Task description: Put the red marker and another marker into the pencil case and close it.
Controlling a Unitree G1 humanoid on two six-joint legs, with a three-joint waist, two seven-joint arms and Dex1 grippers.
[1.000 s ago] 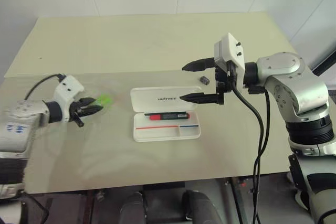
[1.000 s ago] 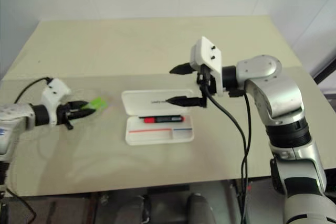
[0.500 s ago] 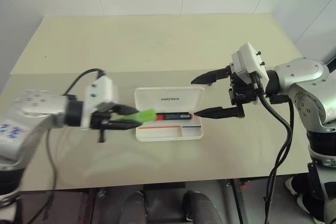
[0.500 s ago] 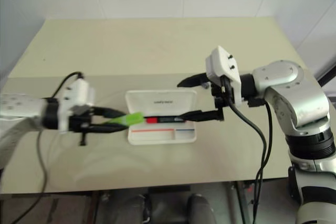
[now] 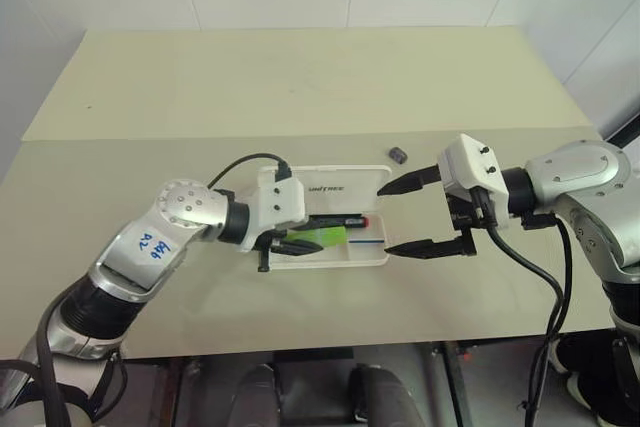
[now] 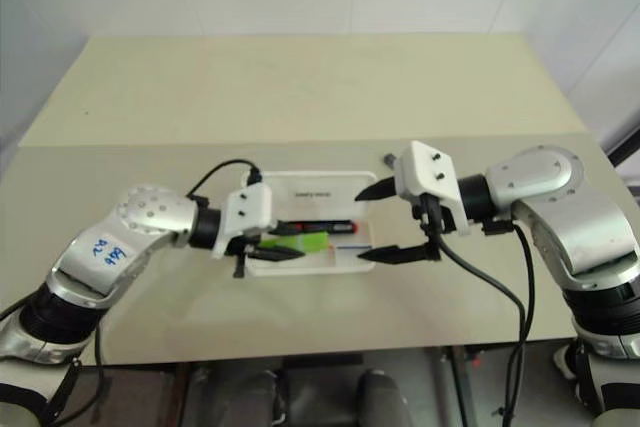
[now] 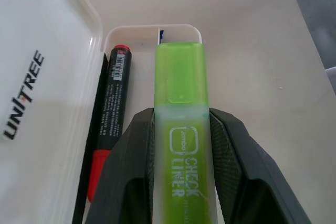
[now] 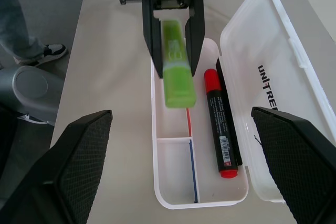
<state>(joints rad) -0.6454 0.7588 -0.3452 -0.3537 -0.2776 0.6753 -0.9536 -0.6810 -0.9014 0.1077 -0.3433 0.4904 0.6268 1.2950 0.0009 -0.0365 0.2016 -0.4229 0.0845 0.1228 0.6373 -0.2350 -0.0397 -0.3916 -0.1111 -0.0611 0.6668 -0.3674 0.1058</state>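
Head views: open pencil case (image 5: 372, 256) at frame centre on the beige table (image 5: 300, 97), lid flipped back toward the upper side, dark lettering on it. Red marker (image 5: 335, 220) lying along the tray's far edge, just under the lid hinge. Left gripper (image 5: 300, 243) reaching in from the left over the tray, clamped on the light green highlighter (image 5: 322, 237), cap end pointing right above the tray's near lane. Right gripper (image 5: 402, 217) at centre right, just beside the case's right end, spread wide and empty, one finger above, one below. Small dark grey cylinder (image 5: 398, 156) on the table just above the case's upper right corner.

Left wrist view: two black fingers (image 7: 128, 166) rising from the bottom edge, pinching the highlighter's barrel at centre, pale cap toward the top of the frame over the tray's end wall. Red marker at centre left, parallel to the highlighter, red cap at lower left, red end near the top. Lid with lettering along the left edge.

Right wrist view: own two fingers (image 8: 79, 156) at lower left and lower right, far apart, nothing between. Case at centre, lid at right. Left gripper entering from the top centre, highlighter held over the tray's left lane; whether touching the tray floor, unclear. Red marker in the right lane, against the lid side. Red and blue lines on the tray floor. Person's leg and shoe (image 8: 50, 51) at upper left.
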